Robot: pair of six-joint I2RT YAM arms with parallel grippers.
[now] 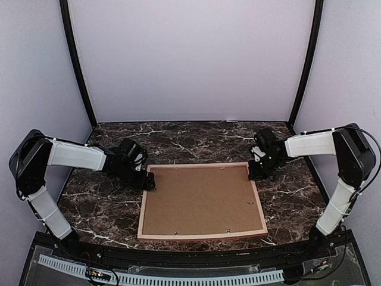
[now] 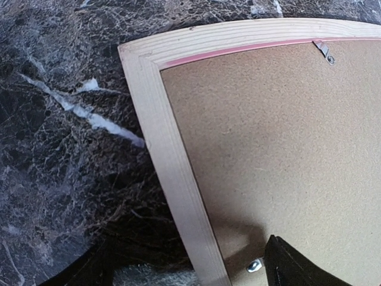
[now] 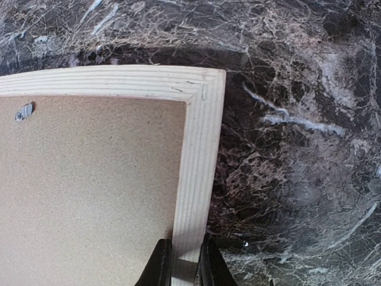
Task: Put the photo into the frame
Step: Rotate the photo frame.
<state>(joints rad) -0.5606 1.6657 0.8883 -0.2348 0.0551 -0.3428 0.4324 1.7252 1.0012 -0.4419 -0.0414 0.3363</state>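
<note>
The frame (image 1: 201, 235) lies face down mid-picture, pale wood up, with a brown backing board (image 1: 199, 199) inside it. The right gripper (image 3: 184, 262) pinches its upper-right rail. The left gripper (image 1: 149, 183) gapes astride the upper-left rail, gripping nothing. Underneath is a dark marble table (image 1: 292, 196), with lilac walls (image 1: 190, 59) behind.

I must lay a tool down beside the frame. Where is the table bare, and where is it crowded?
Bare marble table lies between the far rail of the frame and the back wall, and beside both side rails. Crowded: the far corners, where the left gripper straddles one and the right gripper clamps the other.
</note>
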